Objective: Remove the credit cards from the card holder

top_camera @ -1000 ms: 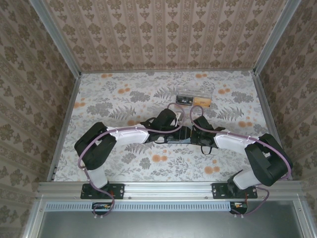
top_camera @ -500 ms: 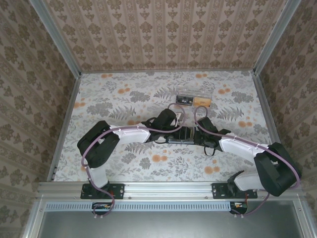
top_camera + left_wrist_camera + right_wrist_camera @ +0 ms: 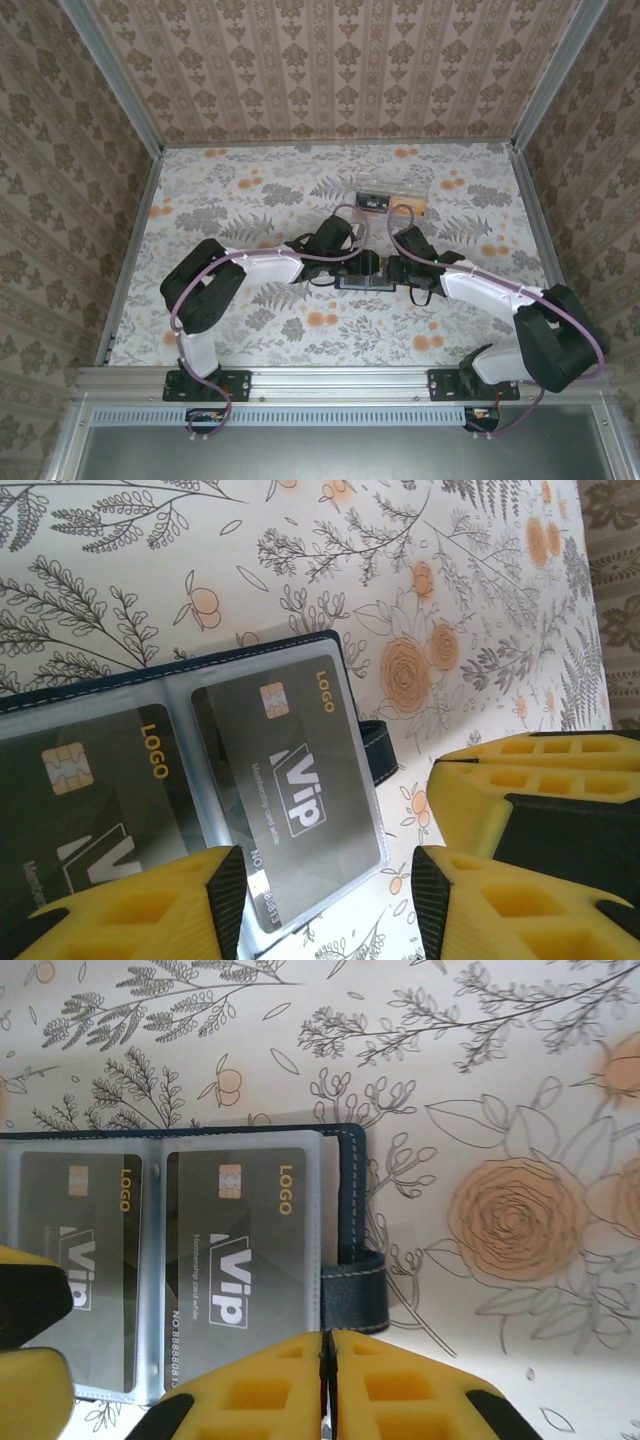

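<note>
**Navy holder lies open between both grippers, cards not yet out**

Navy-blue and stitched along its rim, the card holder (image 3: 152,1260) lies open and flat at the middle of the floral table (image 3: 250,200). Its long axis runs left to right. Two glossy dark-grey VIP cards (image 3: 240,1260) (image 3: 85,1260) sit side by side under clear, shiny sleeves, crosswise to that axis. Their short ends point toward the fingertips. A small strap tab (image 3: 352,1285) sticks out from the holder's edge.

The right gripper (image 3: 328,1380) has its yellow ribbed fingers pressed together at the holder's edge, just beside the tab. I cannot tell whether anything thin is pinched. The left gripper (image 3: 328,880) stands with its fingers apart, a card's (image 3: 290,790) end lying in the gap, so it looks better placed to pull. A clear plastic box (image 3: 392,203) rests farther back.
</note>
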